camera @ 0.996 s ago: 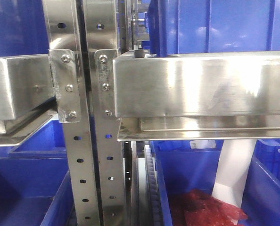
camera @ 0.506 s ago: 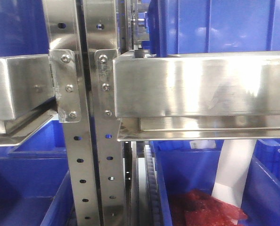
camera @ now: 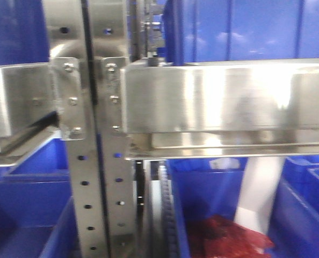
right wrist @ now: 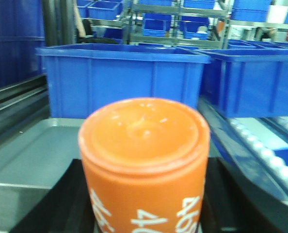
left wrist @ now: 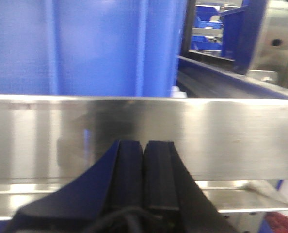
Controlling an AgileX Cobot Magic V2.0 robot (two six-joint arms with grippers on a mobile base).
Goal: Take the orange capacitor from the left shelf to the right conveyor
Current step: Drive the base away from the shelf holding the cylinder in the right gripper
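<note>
In the right wrist view the orange capacitor [right wrist: 144, 145] fills the foreground, with white digits on its side and its flat top facing the camera. My right gripper [right wrist: 144, 206] is shut on it, a black finger [right wrist: 52, 199] showing on either side. It hangs over a steel tray of the left shelf [right wrist: 27, 150]. My left gripper [left wrist: 144, 148] is shut with nothing in it, its pads pressed together right in front of a broad steel rail [left wrist: 221, 136]. The front view shows the shelf's perforated uprights [camera: 81, 177] and rail [camera: 224, 97]. The right conveyor is out of view.
Big blue bins stand behind the capacitor [right wrist: 124, 77] and to its right [right wrist: 255, 82]. A track of white rollers [right wrist: 272, 158] runs along the right. In the front view a lower blue bin holds red material [camera: 224, 239]; another bin [camera: 245, 27] sits above the rail.
The whole shelf has slid slightly left in the front view and the picture has blurred, so the camera is moving. Neither gripper shows in that view.
</note>
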